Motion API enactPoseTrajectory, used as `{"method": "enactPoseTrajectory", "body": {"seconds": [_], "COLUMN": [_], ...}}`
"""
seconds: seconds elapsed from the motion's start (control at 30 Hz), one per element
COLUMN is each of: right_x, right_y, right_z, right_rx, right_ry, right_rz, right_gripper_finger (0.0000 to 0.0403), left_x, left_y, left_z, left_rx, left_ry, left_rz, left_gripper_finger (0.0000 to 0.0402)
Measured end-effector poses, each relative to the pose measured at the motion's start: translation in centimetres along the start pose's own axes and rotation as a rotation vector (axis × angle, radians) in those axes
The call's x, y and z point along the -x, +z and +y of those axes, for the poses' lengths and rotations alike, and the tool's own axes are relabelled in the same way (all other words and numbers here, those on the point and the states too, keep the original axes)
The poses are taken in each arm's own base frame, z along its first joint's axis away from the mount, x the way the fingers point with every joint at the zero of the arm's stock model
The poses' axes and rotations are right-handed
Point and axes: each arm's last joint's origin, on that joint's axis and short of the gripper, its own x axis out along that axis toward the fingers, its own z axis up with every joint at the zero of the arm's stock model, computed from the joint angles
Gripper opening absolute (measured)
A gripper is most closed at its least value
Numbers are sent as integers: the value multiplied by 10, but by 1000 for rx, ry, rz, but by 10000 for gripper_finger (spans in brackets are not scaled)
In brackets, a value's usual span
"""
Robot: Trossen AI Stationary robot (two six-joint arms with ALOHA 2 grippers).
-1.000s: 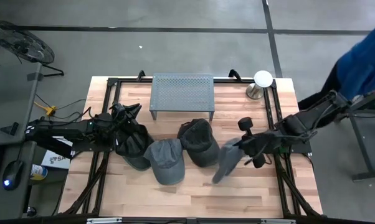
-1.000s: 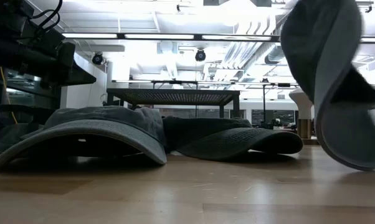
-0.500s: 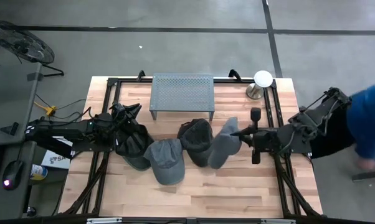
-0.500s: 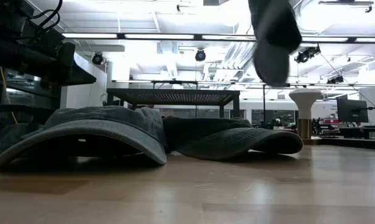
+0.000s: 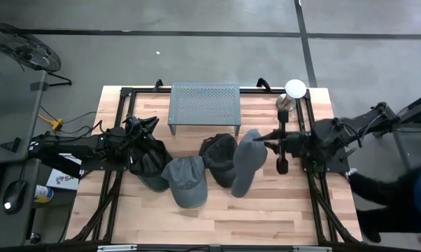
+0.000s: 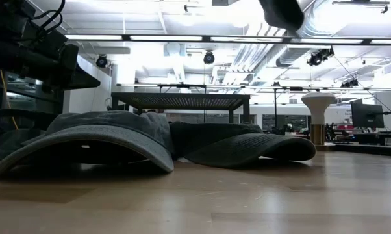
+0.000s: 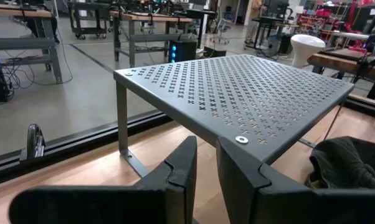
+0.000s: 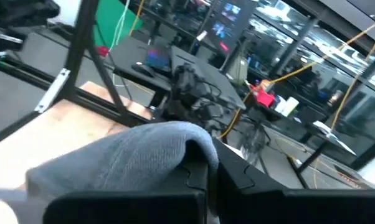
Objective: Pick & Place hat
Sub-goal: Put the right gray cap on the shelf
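The wooden table (image 5: 217, 217) and perforated metal stand (image 5: 204, 105) sit unchanged while the right gripper (image 5: 265, 148), clenched on the grey hat (image 5: 245, 162), has swung it up from the table's right edge toward the stand, so placement looks near; the left gripper (image 7: 201, 163) waits nearly closed, empty.
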Motion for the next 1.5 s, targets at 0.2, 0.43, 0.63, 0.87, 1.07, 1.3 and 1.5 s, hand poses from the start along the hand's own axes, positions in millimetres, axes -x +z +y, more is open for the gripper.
{"method": "enactPoseTrajectory", "body": {"seconds": [0.2,0.43,0.63,0.87,1.07,1.3,1.5], "right_x": [-8,-11,-12,-12,-12,-12,-11], "right_y": [-5,-8,-10,-10,-8,-8,-8], "right_z": [-16,-28,-32,-32,-33,-33,-33], "right_rx": [-22,-73,-113,-142,-169,-170,-162], "right_ry": [-27,-57,-76,-99,-107,-108,-100], "right_rz": [-21,-29,-22,-18,-35,-34,-44], "right_gripper_finger": [0,0,0,0,0,0,0], "left_x": [0,0,0,1,3,4,-2], "left_y": [0,0,0,6,26,41,51], "left_z": [0,0,0,-5,-10,-20,-28], "left_rx": [0,0,0,21,245,364,553], "left_ry": [0,0,-2,-149,-277,-492,-538], "left_rz": [0,0,0,9,-76,-132,-140], "left_gripper_finger": [61,61,61,61,61,98,197]}}
